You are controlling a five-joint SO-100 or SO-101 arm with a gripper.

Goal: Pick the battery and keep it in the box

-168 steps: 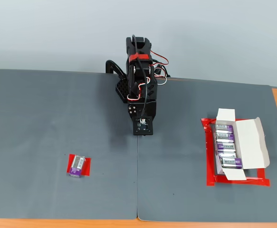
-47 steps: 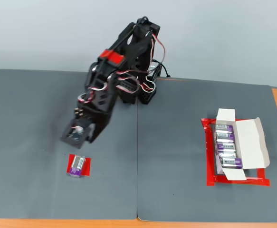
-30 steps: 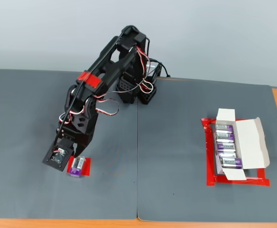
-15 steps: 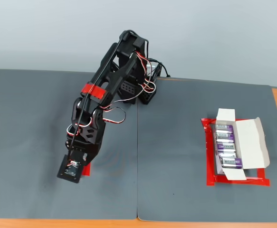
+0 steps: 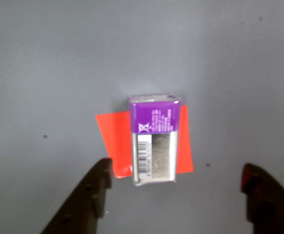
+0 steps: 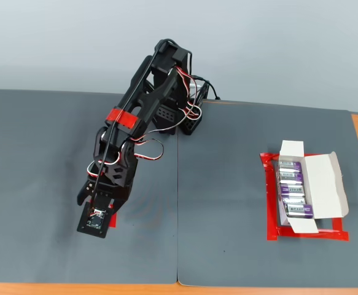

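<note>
**Gripper above battery**

In the wrist view, your gripper (image 5: 176, 183) has its fingers spread wide, holding nothing. Between and just beyond them, the battery (image 5: 154, 140) lies on a red patch (image 5: 115, 141). Toward the mat's right edge, the box (image 6: 326, 184) sits open.

Battery (image 5: 154, 140) purple-silver, barcode label — red tape patch (image 5: 116, 141) — grey mat (image 5: 59, 63).

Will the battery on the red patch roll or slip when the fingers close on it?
The battery looks blocky with flat faces, so it probably won't roll. Its glossy wrap may slide against the fingers. It lies flat on the red tape patch, so tipping seems unlikely.
</note>
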